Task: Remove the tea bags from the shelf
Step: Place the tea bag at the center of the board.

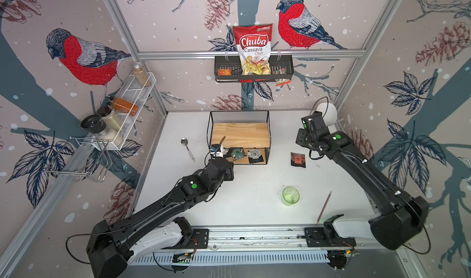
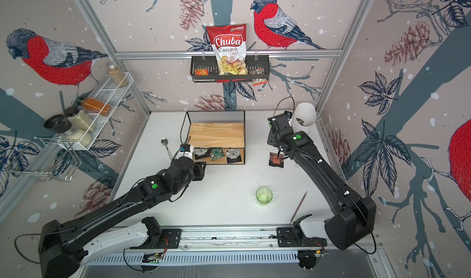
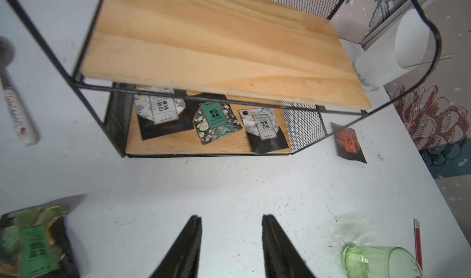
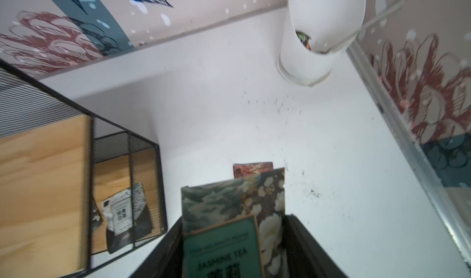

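Three tea bags (image 3: pixel 212 121) are left on the shelf (image 3: pixel 216 47) lower board. A teal sachet (image 4: pixel 229 225) is gripped by the right gripper (image 4: pixel 234 238) beside it, probably for dropping off; left gripper (image 3: pixel 232 238) is held open, empty, out front.

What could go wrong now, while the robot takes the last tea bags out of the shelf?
The teal tea bag on the shelf lies under the upper board and front wire; the open fingers of the left gripper could strike them while reaching in.
The right gripper holds a jasmine tea bag; it might slip out early.
The green glass stands between the arms and could be knocked over.
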You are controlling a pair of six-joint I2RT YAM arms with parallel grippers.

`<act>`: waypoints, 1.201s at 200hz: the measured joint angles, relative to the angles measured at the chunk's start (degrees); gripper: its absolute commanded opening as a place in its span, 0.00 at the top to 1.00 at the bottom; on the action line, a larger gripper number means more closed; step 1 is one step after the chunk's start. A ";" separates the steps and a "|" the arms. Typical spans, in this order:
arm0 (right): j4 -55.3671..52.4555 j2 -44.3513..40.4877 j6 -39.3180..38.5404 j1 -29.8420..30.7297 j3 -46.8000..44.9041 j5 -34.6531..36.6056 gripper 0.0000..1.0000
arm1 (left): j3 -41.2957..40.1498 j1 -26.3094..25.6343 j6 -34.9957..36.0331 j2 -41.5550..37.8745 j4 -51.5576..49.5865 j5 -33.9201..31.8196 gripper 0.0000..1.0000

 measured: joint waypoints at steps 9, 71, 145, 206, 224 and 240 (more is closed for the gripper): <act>2.75 -0.09 0.26 -2.62 -4.79 -2.47 0.37 | -3.28 -0.50 -1.27 0.72 3.26 0.02 0.56; 13.55 13.42 1.64 -6.21 -12.35 -8.41 0.35 | -13.00 -1.07 -6.01 5.64 19.28 0.39 0.56; 17.62 23.02 2.95 -3.96 -10.67 -6.01 0.13 | -17.46 -1.07 -7.65 8.26 28.55 0.26 0.51; 17.75 20.74 3.17 -4.00 -10.56 -6.01 0.00 | -17.11 -1.07 -6.73 18.10 38.14 -0.17 0.43; 17.68 18.51 3.23 -4.00 -10.19 -5.97 0.00 | -14.32 -1.07 -5.66 23.45 40.13 -0.20 0.42; 17.42 15.91 3.93 -4.15 -10.21 -6.01 0.00 | -11.80 -1.18 -4.96 27.89 42.25 -0.17 0.41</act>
